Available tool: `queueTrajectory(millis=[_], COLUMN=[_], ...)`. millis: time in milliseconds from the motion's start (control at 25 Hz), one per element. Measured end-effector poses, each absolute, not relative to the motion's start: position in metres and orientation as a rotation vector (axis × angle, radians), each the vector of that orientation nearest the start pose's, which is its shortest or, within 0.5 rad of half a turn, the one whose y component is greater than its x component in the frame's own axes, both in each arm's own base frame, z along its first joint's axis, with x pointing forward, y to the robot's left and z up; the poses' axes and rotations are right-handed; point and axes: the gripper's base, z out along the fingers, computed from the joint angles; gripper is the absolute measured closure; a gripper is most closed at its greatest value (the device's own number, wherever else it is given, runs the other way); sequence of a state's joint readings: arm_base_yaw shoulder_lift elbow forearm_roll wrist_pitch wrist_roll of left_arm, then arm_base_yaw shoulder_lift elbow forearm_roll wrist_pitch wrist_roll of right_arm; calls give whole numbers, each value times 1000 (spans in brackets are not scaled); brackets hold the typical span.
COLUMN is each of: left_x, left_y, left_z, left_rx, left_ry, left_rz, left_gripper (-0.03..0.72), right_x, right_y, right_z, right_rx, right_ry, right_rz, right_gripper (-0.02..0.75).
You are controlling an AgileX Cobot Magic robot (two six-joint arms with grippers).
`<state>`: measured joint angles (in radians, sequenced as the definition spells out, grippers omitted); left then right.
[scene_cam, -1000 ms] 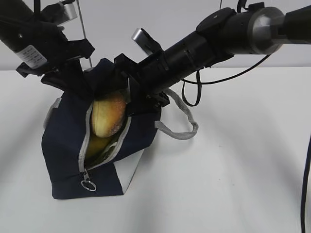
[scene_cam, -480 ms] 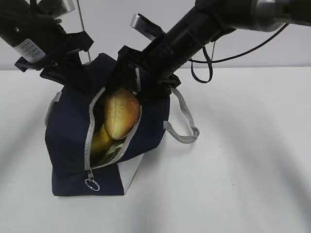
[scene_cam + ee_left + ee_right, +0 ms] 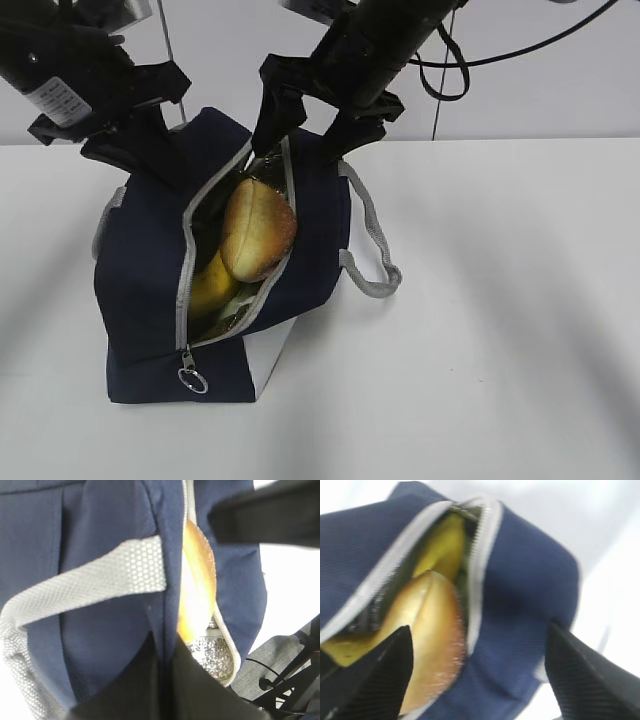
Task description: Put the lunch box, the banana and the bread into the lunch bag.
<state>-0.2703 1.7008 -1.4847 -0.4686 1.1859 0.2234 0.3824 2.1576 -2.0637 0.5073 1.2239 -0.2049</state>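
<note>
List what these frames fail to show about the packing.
- Lunch box: unseen in every view; the golden-brown oval bread roll and yellow curved banana fill the opening of the navy fabric lunch bag.
- Left claw: exterior view, fingertips dark against the navy bag; wrist view too close.
- Right wrist view: blurred.

The navy lunch bag (image 3: 140, 290) stands on the left of the table, its grey zipper open in a long slit from the metal ring pull (image 3: 192, 380) near the front bottom up to the far top. A white side panel (image 3: 266, 362) shows at its near right corner, and a grey webbing handle (image 3: 372, 245) loops out to the right. The golden-brown bread (image 3: 257, 230) sits wedged in the opening, partly protruding. Below it, the yellow banana (image 3: 212, 285) lies inside the bag. The lunch box cannot be made out.
</note>
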Motion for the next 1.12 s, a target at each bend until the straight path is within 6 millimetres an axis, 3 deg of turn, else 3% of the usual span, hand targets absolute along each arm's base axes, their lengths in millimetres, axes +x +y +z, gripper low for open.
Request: queueTrajectory(millis=[320, 440, 680, 960, 1120], left_x=[328, 328, 328, 328, 328], left_y=[-130, -130, -130, -130, -130], left_z=[309, 308, 308, 308, 308], left_rx=[523, 524, 525, 526, 526], left_ry=[2778, 2778, 2779, 2779, 2779], left_rz=[-663, -659, -654, -653, -653], left_gripper=[691, 691, 691, 691, 691], right_x=[426, 425, 416, 396, 390], right_y=[196, 193, 189, 186, 189], right_z=[279, 277, 290, 251, 241], right_rx=[-612, -596, -580, -561, -574], right_ry=[2737, 2755, 2745, 2914, 2947], right_rz=[441, 419, 418, 479, 551], right_gripper=[144, 148, 151, 152, 153])
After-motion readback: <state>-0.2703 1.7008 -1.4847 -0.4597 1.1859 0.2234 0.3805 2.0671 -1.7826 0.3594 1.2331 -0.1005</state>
